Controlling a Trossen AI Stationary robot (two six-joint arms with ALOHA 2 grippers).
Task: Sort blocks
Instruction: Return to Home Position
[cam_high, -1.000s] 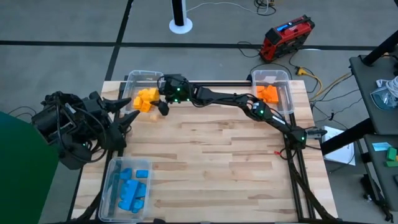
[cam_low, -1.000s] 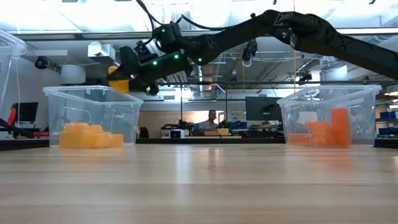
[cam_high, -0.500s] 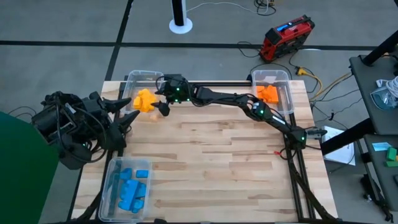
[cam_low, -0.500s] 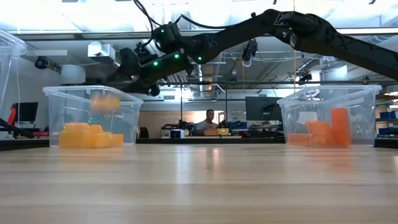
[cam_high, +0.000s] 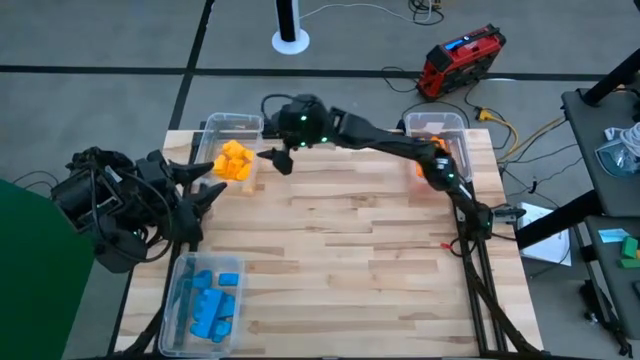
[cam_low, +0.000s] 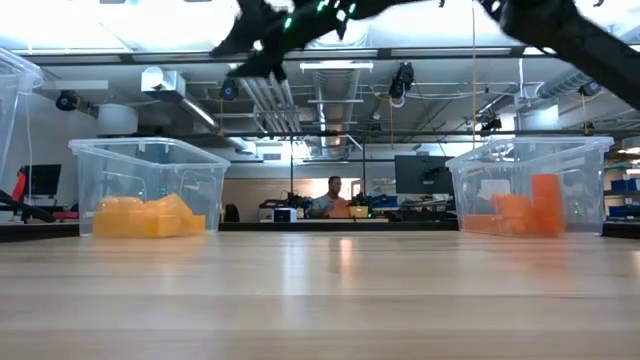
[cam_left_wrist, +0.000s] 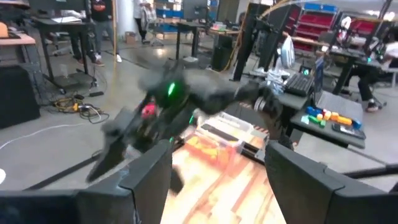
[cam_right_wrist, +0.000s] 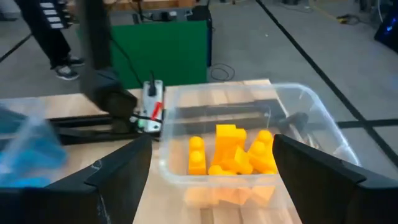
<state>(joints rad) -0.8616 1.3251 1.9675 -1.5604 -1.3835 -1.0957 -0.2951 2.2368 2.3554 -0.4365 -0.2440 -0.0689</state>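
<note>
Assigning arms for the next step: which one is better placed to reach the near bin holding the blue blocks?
Left. The left gripper sits open at the table's left edge, on the same side as that bin. The right gripper, open, hangs at the far edge beside the bin of yellow blocks.

clear bins (cam_high: 229, 123) – table corners | red case (cam_high: 461, 60) – floor | green panel (cam_right_wrist: 163, 46)

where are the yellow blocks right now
The yellow plastic toy blocks lie heaped in the clear plastic bin at the table's far left corner in the high view, just left of the right gripper and ahead of the parked left arm.
</note>
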